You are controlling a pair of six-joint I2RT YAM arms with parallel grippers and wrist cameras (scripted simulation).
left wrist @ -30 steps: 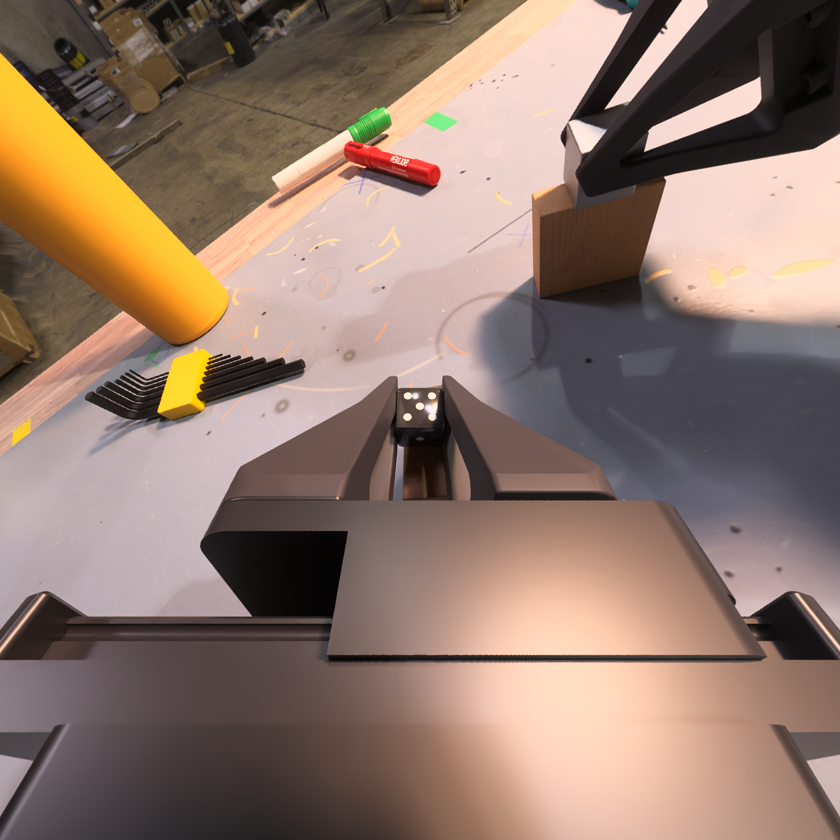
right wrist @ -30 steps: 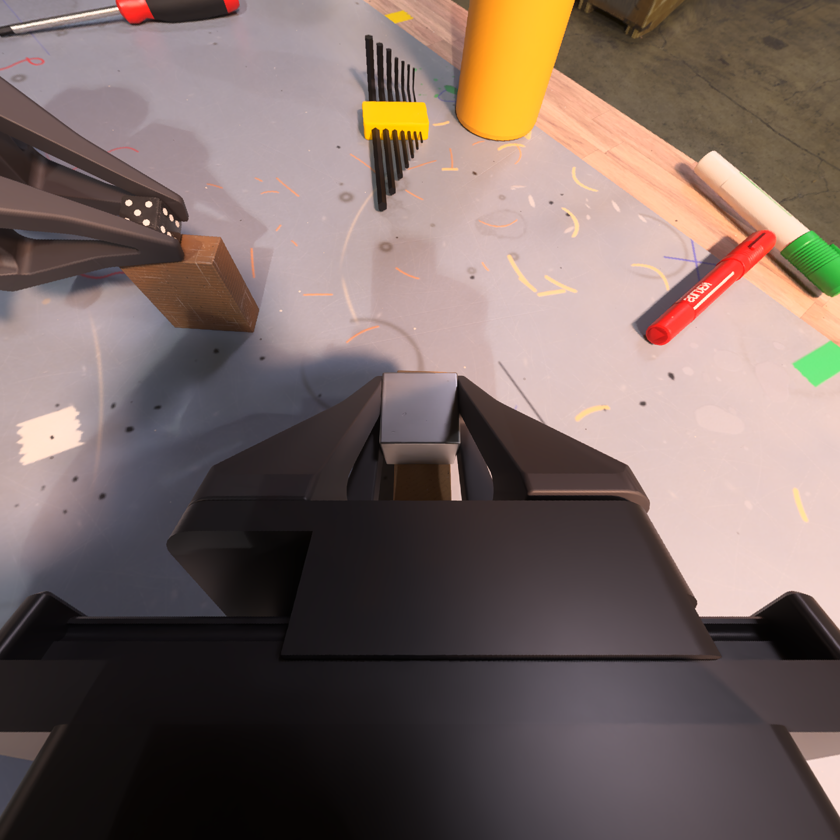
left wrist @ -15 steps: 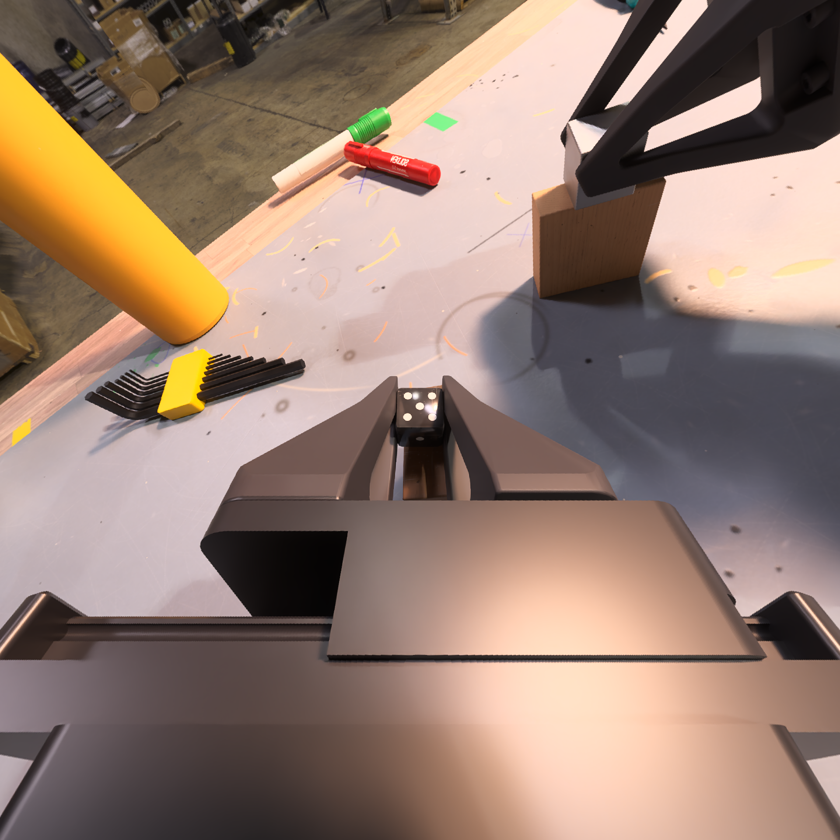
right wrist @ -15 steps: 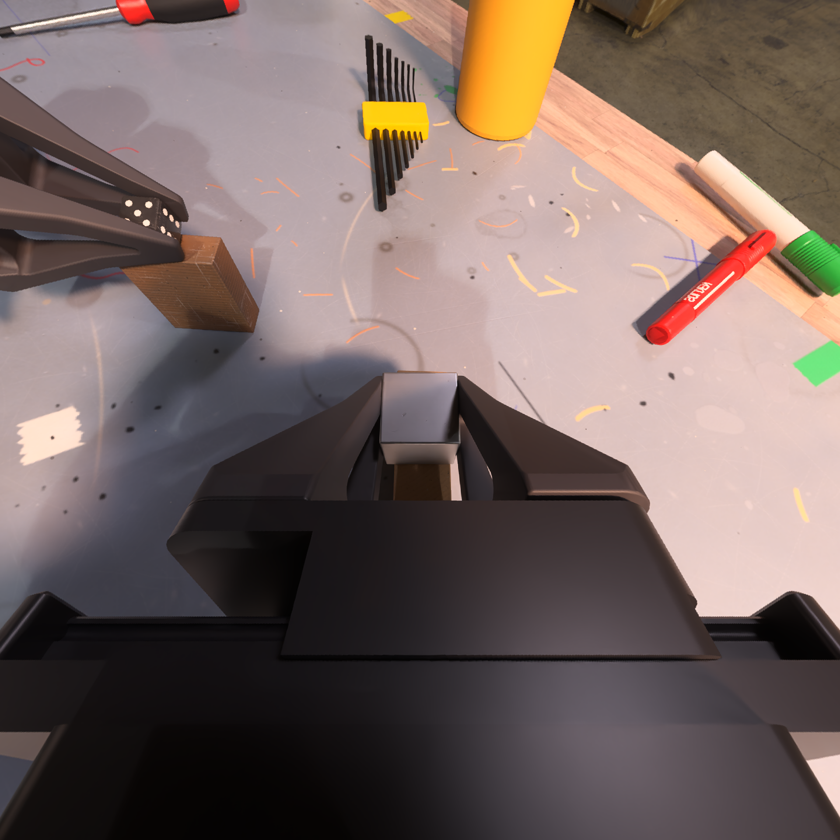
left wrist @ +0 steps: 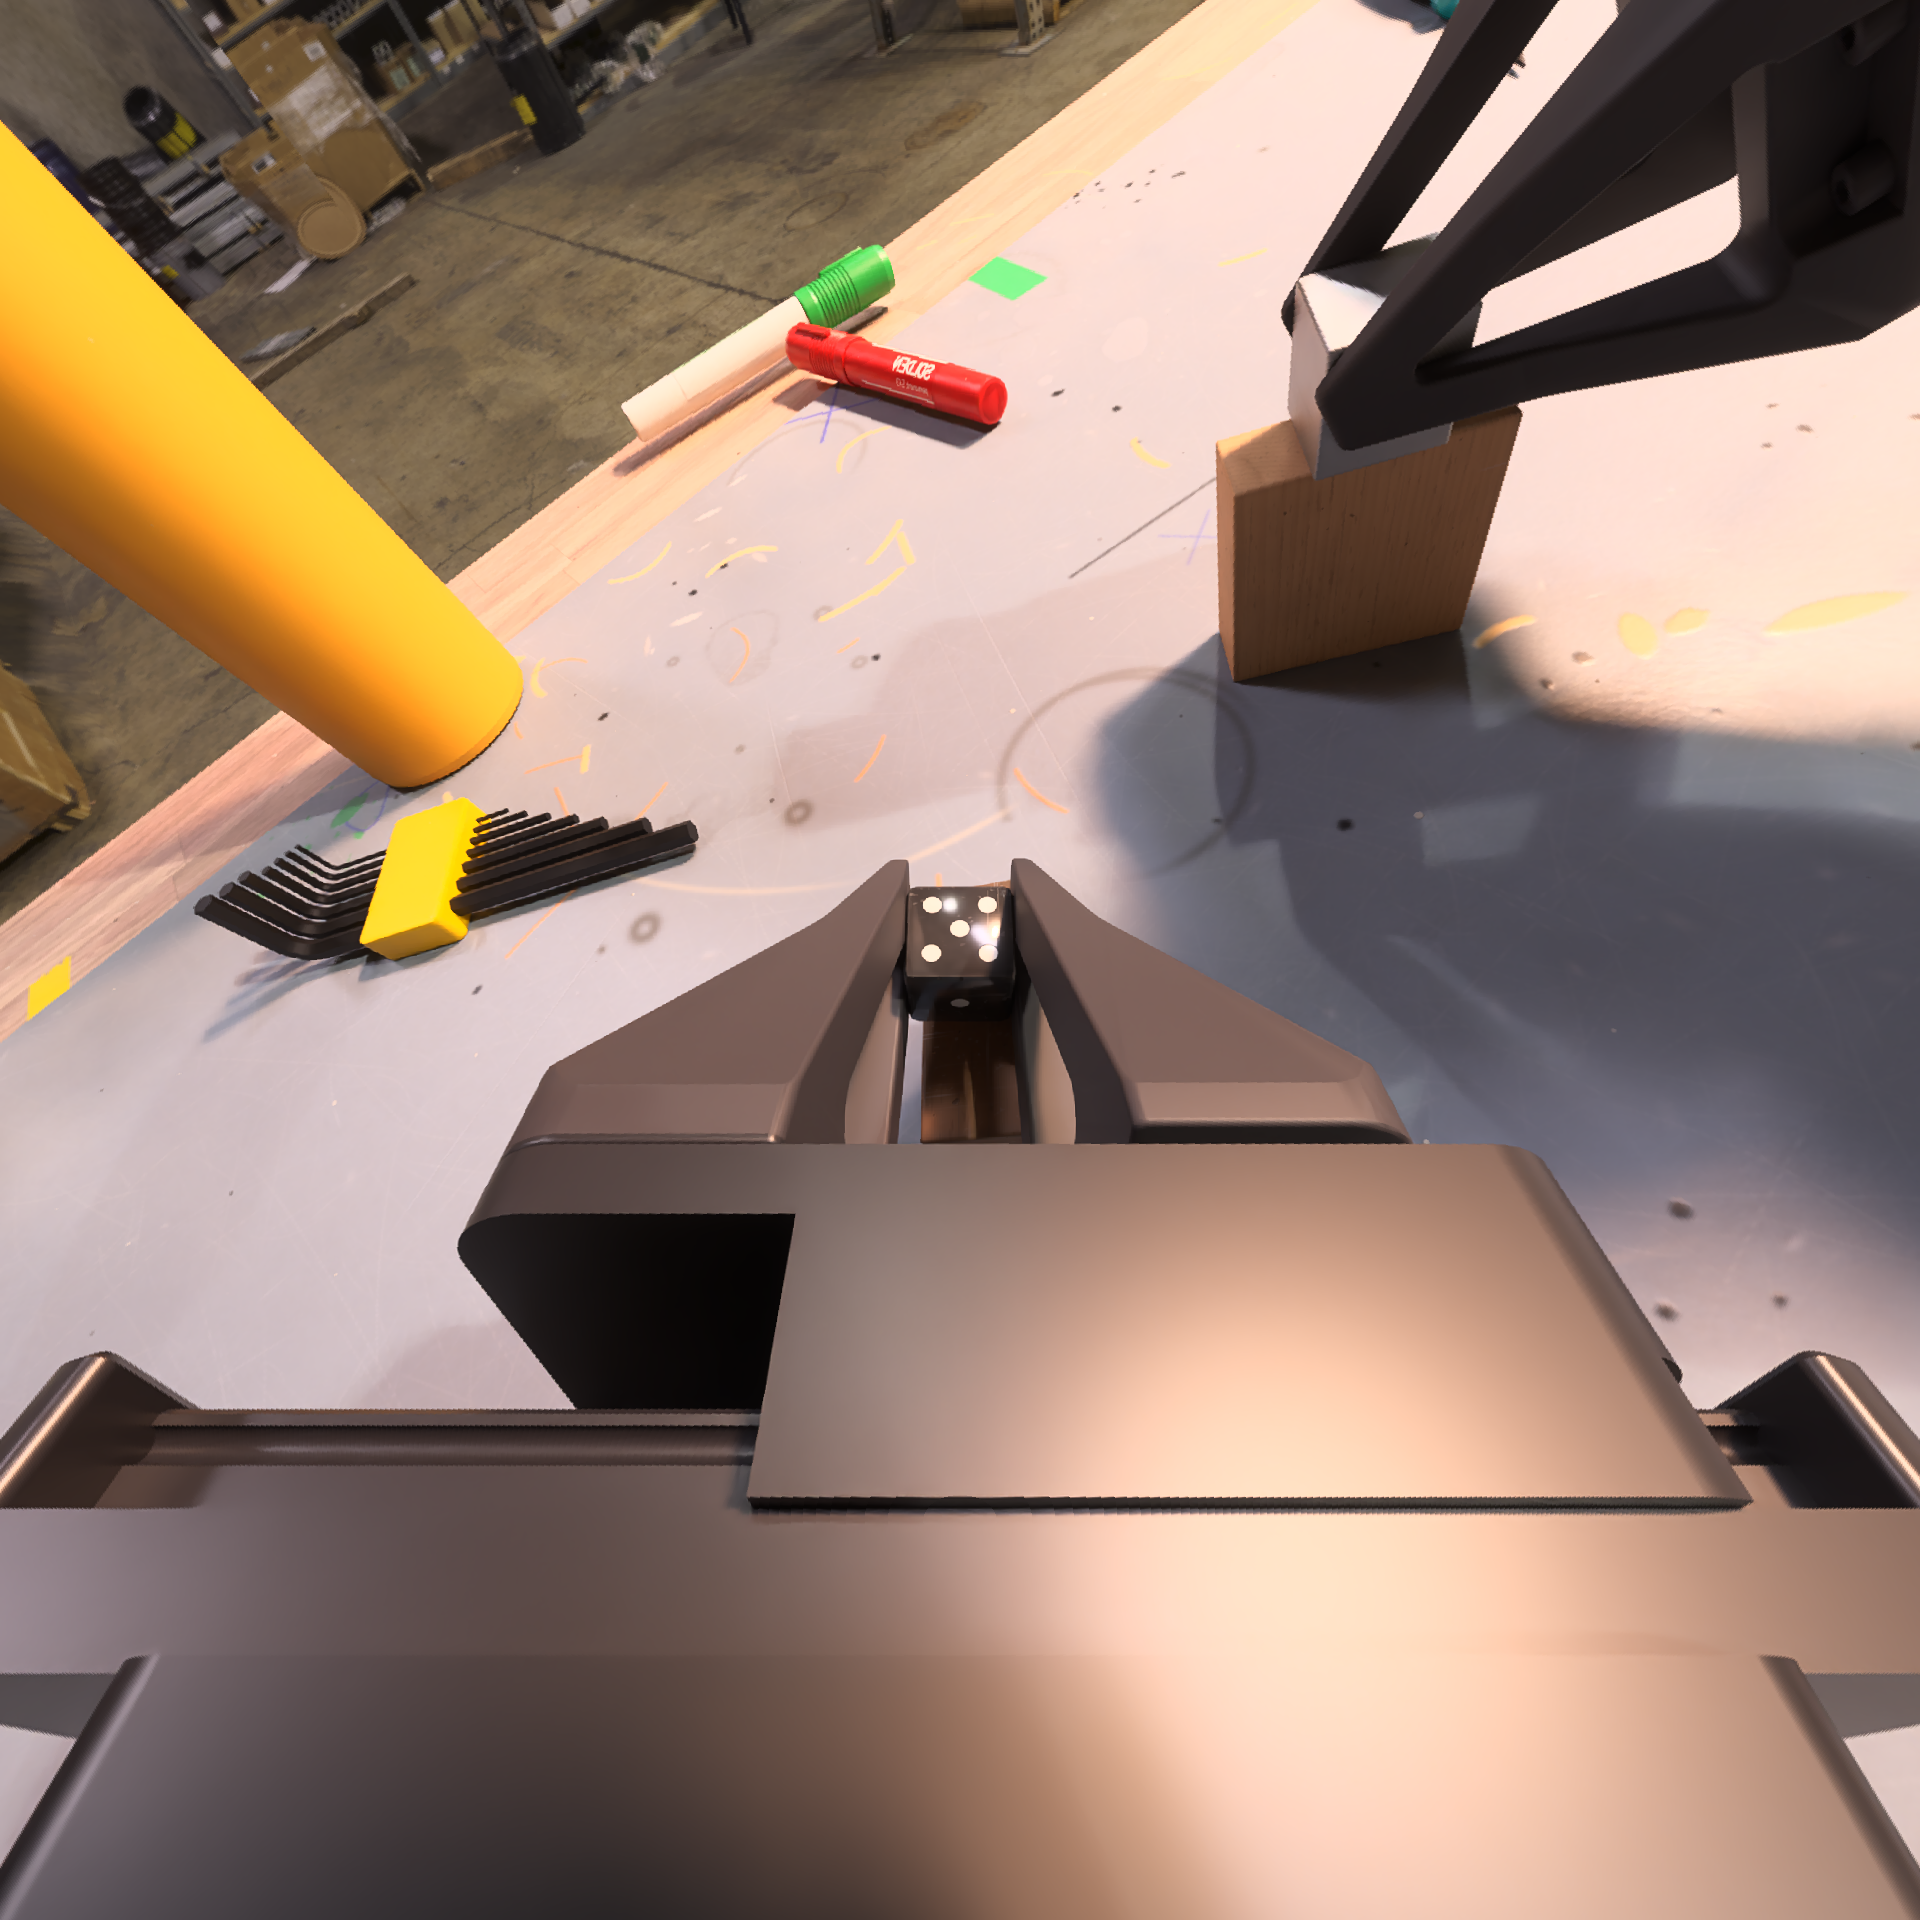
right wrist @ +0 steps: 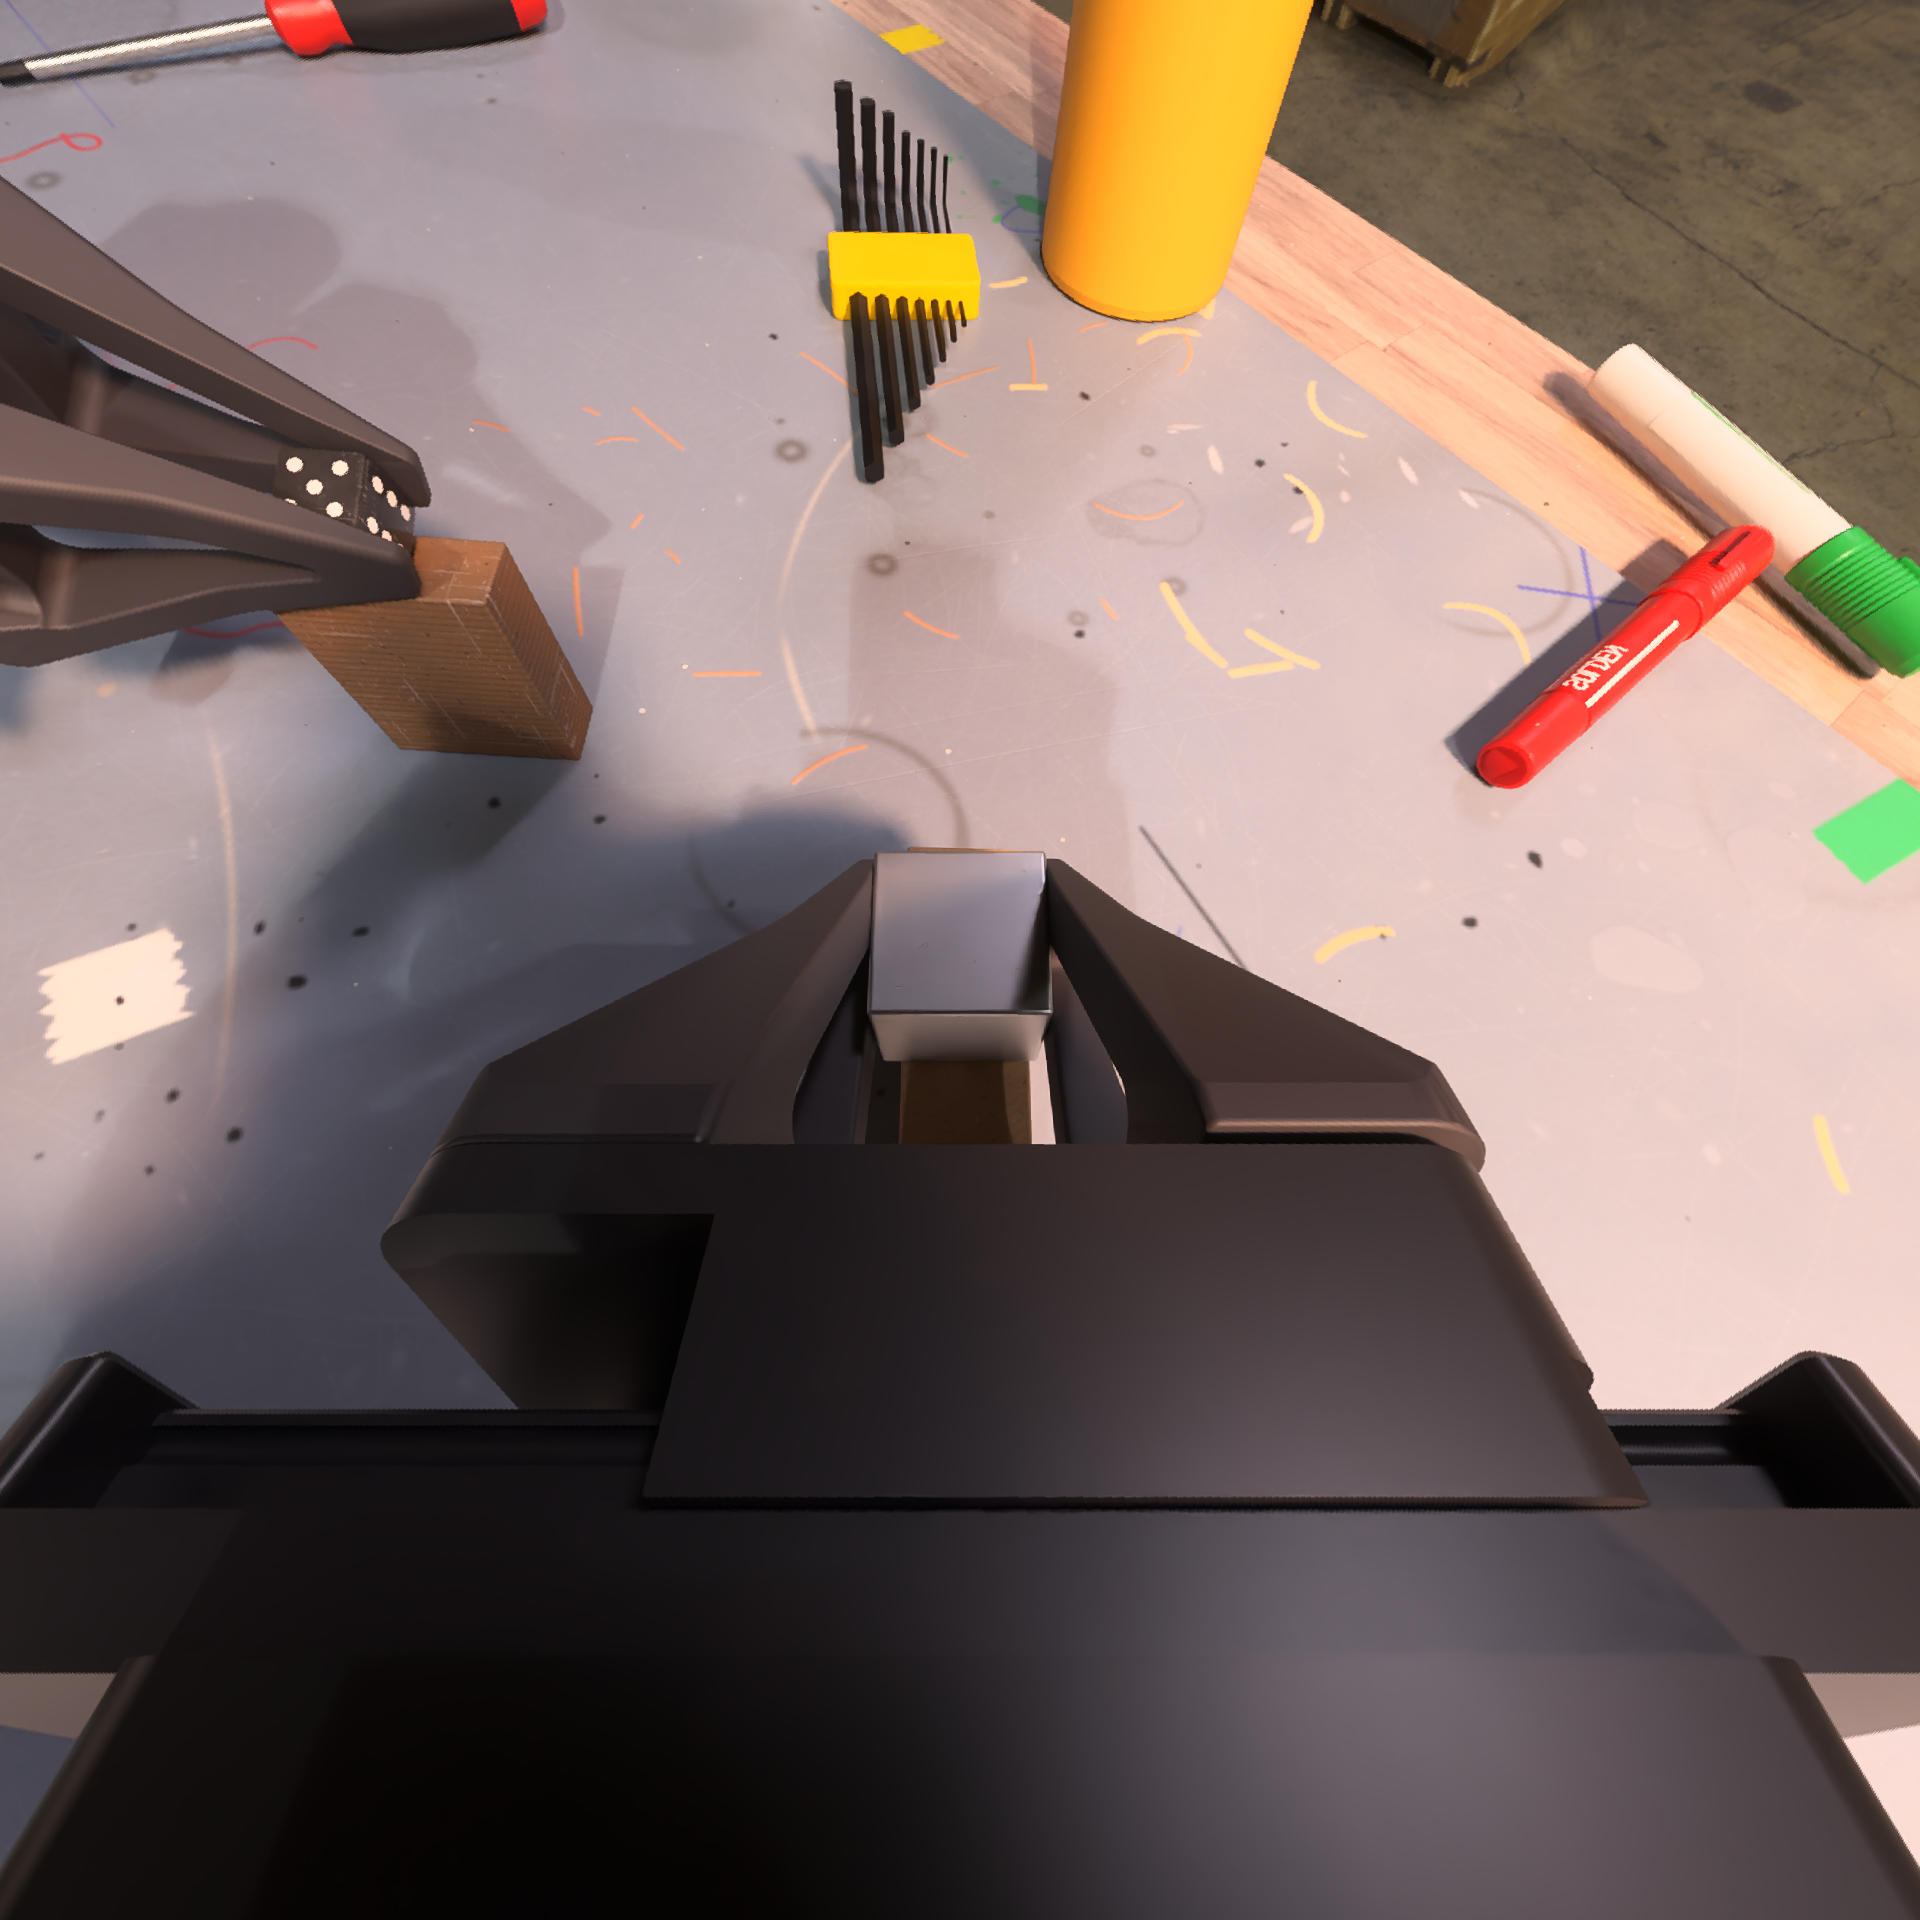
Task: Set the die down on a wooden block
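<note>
The left gripper [left wrist: 959,940] clamps the black white-pipped die [left wrist: 958,948] over the dark brown wooden block [right wrist: 457,649]. The right gripper [right wrist: 958,935] pinches a shiny grey metal cube [right wrist: 958,951] above the light wooden block [left wrist: 1351,540]. The tall yellow cylindrical cup [right wrist: 1158,156] stands beside the yellow-holdered black hex keys [right wrist: 899,275]; its inside is out of sight.

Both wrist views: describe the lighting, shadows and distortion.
Left wrist view: warm glare on the left gripper, white glints on the die, broad arm shadow right of it, yellow cylinder bowed by the wide lens. Right wrist view: right gripper body dark, soft shadow ahead, metal block gleaming.
</note>
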